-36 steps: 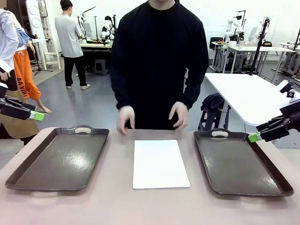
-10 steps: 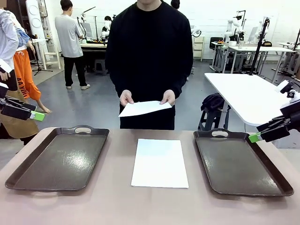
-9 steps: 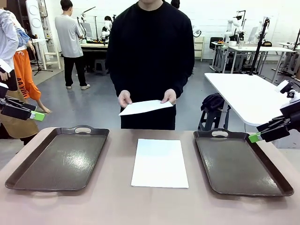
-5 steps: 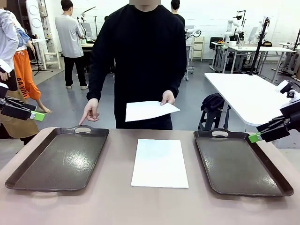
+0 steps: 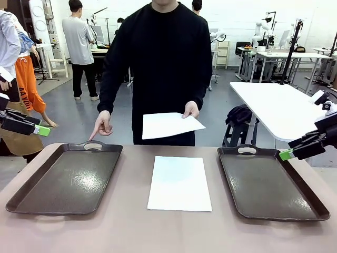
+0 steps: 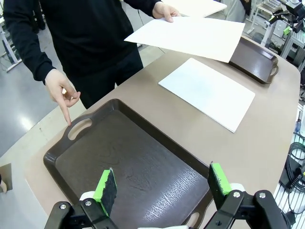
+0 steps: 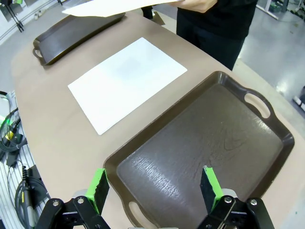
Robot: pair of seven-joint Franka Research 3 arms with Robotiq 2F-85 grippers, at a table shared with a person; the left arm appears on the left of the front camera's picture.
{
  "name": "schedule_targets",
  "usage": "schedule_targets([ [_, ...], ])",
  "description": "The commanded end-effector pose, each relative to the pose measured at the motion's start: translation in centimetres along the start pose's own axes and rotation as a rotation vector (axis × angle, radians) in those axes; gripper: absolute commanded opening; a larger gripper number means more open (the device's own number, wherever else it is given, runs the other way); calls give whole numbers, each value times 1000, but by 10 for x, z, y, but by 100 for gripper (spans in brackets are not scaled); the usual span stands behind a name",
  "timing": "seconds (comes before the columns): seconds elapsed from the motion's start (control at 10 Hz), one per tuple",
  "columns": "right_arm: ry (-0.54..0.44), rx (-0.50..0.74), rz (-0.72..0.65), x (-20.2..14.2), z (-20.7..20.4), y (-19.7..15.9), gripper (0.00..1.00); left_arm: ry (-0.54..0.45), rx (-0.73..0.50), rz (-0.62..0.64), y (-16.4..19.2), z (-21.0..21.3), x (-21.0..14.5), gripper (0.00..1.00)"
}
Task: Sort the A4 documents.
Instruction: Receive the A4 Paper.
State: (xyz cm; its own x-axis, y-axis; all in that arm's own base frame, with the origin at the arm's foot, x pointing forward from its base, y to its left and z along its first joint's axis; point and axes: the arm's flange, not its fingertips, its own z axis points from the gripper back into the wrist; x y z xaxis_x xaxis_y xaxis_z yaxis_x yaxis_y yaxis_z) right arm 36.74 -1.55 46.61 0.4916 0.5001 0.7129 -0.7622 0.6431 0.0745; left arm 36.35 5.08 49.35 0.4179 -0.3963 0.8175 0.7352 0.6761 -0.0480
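Left gripper [image 6: 163, 183] is hanging wide open with nothing in it, right above the near end of the left tray [image 5: 66, 179]. Right gripper [image 7: 155, 187], same deal: fingers spread all the way, holding nothing, parked over the near end of the right tray [image 5: 271, 184]. From the front camera, both sit out at the sides of the table [image 5: 158, 232].

Now the paper. The flat sheet [image 5: 179, 183] (might be a thin stack, can't tell) lies in the middle of the table between the two trays. It touches neither of them, and its long side runs away from the robot. It's well apart from both grippers, off to the inner side of each.

The held sheet [image 5: 171, 125] is up in the air over the far edge of the table, roughly level. The person's holding hand [image 5: 190, 109] has it pinched by a far corner. It's even farther from the grippers than the flat one.

The person's pointing hand [image 5: 101, 125] has its index finger aimed down at the handle cutout on the far end of the left tray. Can't tell if the fingertip actually touches the rim.

Trays: both are dark brown with handles, and both show bare glossy bottoms from rim to rim.
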Motion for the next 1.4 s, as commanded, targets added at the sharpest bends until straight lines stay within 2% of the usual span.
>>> schedule_targets([
  [0.0, -14, 16, 14, 1, -3, -4, 100, -9, -10, -18, 4, -1, -2, 100],
  [0.1, -14, 16, 14, 1, -3, -4, 100, 0, 0, 0, 0, 0, 0, 100],
  [0.3, -14, 16, 14, 1, -3, -4, 100, 13, -26, 114, 6, -21, 6, 100],
  [0.6, -14, 16, 14, 1, -3, -4, 100, 52, -50, 391, 19, -71, 43, 100],
  [0.7, -14, 16, 14, 1, -3, -4, 100, 84, -77, 435, 20, -89, 56, 100],
  [0.8, -14, 16, 14, 1, -3, -4, 100, 126, -94, 426, 18, -112, 70, 100],
  [1.0, -14, 16, 14, 1, -3, -4, 100, 203, -137, 556, 23, -151, 87, 100],
  [1.3, -14, 16, 14, 1, -3, -4, 100, 203, -316, 742, 32, -193, 113, 100],
])
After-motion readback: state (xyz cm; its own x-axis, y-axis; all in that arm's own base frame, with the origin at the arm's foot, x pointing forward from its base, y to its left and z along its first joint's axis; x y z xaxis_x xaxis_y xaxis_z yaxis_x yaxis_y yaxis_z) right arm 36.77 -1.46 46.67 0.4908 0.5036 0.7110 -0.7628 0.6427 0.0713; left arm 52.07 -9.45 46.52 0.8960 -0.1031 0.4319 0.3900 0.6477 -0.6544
